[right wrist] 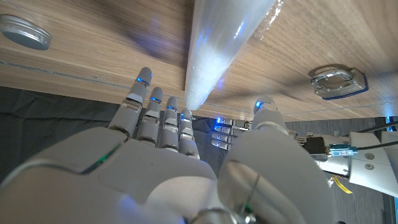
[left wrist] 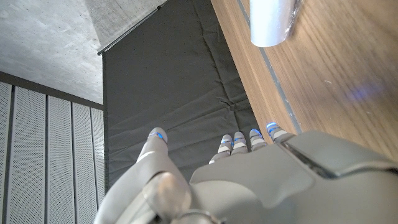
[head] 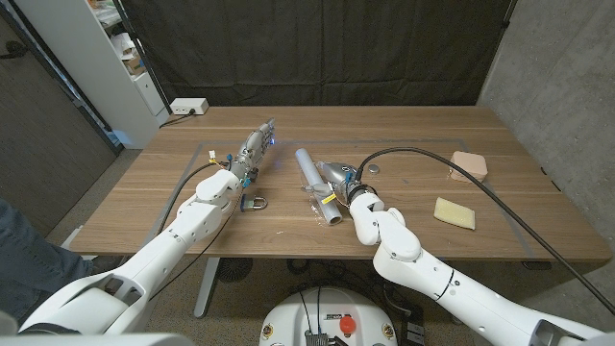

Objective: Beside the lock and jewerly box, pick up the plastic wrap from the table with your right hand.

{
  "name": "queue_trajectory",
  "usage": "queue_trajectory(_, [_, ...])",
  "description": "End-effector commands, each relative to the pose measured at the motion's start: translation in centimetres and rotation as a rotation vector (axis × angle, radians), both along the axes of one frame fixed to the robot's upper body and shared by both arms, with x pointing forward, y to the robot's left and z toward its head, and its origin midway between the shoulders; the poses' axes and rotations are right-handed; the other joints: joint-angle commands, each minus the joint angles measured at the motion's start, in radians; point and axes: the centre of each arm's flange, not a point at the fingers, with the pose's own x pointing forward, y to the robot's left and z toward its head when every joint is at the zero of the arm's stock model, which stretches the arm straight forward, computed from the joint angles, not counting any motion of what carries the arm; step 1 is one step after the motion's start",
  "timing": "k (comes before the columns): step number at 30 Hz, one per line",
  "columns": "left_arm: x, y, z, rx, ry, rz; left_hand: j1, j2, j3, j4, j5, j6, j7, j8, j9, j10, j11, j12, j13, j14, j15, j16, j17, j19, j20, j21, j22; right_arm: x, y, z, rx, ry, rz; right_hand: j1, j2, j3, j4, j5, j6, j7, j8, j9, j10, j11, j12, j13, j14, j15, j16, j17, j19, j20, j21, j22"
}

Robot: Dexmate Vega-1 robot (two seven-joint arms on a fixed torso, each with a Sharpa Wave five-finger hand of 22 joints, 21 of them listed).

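Roll of plastic wrap (head: 317, 179) lying on the bench (head: 404, 221), long axis running from far-left to near-right across the wood, near end at the front and far end pointing away toward the back edge. Loose clear film bunched around its near end. In the right wrist view, roll (right wrist: 217, 50) stretching away between thumb and fingers (right wrist: 149, 106) of the right robot hand (right wrist: 186, 162), near end widening out of view. Right robot hand (head: 338, 183) set just beside the roll's near half, fingers apart on either side, not closed on it; contact cannot be told. Small round metal lid (head: 371, 168) just past that hand, seen again in the right wrist view (right wrist: 25, 31). Padlock (head: 255, 201) on the other side of the roll, near the left robot hand (head: 252, 152), which reaches up off the bench with fingers extended and apart, empty. Well off to the right hand's outer side, a pink sponge (head: 470, 164) and a yellow sponge (head: 455, 212).
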Motion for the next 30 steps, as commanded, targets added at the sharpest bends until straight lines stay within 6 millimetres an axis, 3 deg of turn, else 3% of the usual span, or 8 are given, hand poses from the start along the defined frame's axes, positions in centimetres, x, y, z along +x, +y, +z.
queue_trajectory(1, [0.4,0.1,0.0,-0.003,0.007,-0.003,0.01,-0.003,0.001,-0.003,-0.003,0.006,0.0,0.003,0.004,-0.006,-0.005,0.001,0.004,-0.059,0.006,0.002,0.003,-0.126,0.008,0.007,0.004,-0.3,0.7,-0.4,-0.007,-0.022,-0.038,0.018,0.002,0.004,-0.01,0.007,0.018,0.004,0.009,0.002,0.017,-0.004,0.003,0.001,0.009,0.009,0.003,0.001,0.009,0.004,0.004,0.004])
queue_trajectory(12, [1.1,0.0,0.0,0.009,0.019,-0.011,0.011,-0.002,0.001,-0.003,-0.003,0.007,0.001,0.003,0.005,-0.006,-0.005,0.002,0.004,-0.058,0.006,0.002,0.003,-0.126,0.008,0.007,0.004,-0.1,1.3,-1.1,-0.004,-0.03,-0.054,0.045,0.003,0.009,-0.019,0.011,0.04,-0.001,0.015,0.002,0.022,-0.015,-0.001,0.001,0.002,0.016,-0.006,-0.001,0.002,0.008,-0.005,0.005])
queue_trajectory(30, [1.0,-0.3,0.2,0.024,0.023,-0.011,0.011,-0.001,0.0,-0.003,-0.004,0.008,0.0,0.003,0.005,-0.006,-0.005,0.002,0.004,-0.058,0.006,0.003,0.003,-0.128,0.008,0.007,0.004,0.4,1.5,-2.3,0.015,-0.041,-0.063,0.061,0.002,0.008,-0.018,0.014,0.074,-0.003,0.019,0.002,0.057,-0.027,0.005,0.002,0.06,0.002,0.007,0.0,0.035,0.005,-0.001,0.006])
